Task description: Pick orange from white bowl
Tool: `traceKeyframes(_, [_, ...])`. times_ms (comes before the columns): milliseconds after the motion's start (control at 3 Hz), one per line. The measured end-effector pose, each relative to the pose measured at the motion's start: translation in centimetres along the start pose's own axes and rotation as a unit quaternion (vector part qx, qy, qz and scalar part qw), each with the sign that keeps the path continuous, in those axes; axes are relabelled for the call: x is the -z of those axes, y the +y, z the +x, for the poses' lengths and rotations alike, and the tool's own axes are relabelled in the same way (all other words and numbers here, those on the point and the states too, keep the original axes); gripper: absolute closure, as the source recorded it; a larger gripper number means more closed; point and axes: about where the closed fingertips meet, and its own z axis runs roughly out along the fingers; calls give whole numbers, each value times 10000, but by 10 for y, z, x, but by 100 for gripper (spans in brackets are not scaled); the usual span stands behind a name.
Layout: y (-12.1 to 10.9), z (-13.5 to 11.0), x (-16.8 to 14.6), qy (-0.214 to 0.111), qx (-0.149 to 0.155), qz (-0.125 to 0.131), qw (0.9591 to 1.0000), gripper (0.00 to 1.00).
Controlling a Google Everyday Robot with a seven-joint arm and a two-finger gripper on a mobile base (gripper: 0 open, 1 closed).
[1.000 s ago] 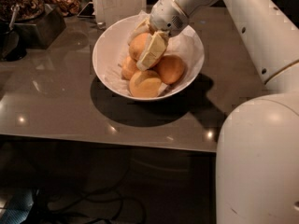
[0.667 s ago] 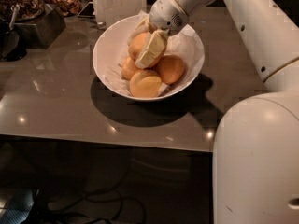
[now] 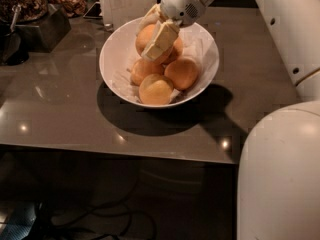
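Five round orange-toned fruits in all, one wide glossy white bowl (image 3: 207, 59) lined with crumpled white paper, one cream two-finger gripper (image 3: 152, 40). Largest of the five, a smooth pale yellow-orange orange (image 3: 143, 37), clasped between the gripper's fingers (image 3: 160, 36): one broad finger slanting across its front, the other just showing behind its upper left. Held over the rear of the bowl, above the pile and inside the outline of the rim; impossible to tell whether touching the fruit beneath. Four other fruits lying in the bowl: a deeper-orange fruit (image 3: 176, 49) tucked just behind the gripper on its right, a middle-left fruit (image 3: 144, 70) directly below the held orange, a middle-right fruit (image 3: 182, 73) touching it, and a paler front fruit (image 3: 156, 89) at the near rim. Under the bowl, a glossy grey-brown tabletop (image 3: 65, 114) with bright spots of reflected light and the bowl's dark shadow (image 3: 150, 120). At the back left, a dark square container (image 3: 44, 28) with brown dried pieces above it; behind the bowl, a white upright box (image 3: 125, 1). Reaching in from the upper right, the white robot arm (image 3: 285, 29); filling the lower right corner, the bulky white robot body (image 3: 280, 179). Below the table's near edge, a dim floor with dark cables (image 3: 105, 216).
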Motion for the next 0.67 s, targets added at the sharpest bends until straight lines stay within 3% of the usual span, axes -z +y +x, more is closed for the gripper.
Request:
traceKeyframes(333, [-3, -2, -1, -325, -21, 47, 9995, 100])
traceKeyframes(667, [9, -14, 16, -674, -25, 203, 9975, 100])
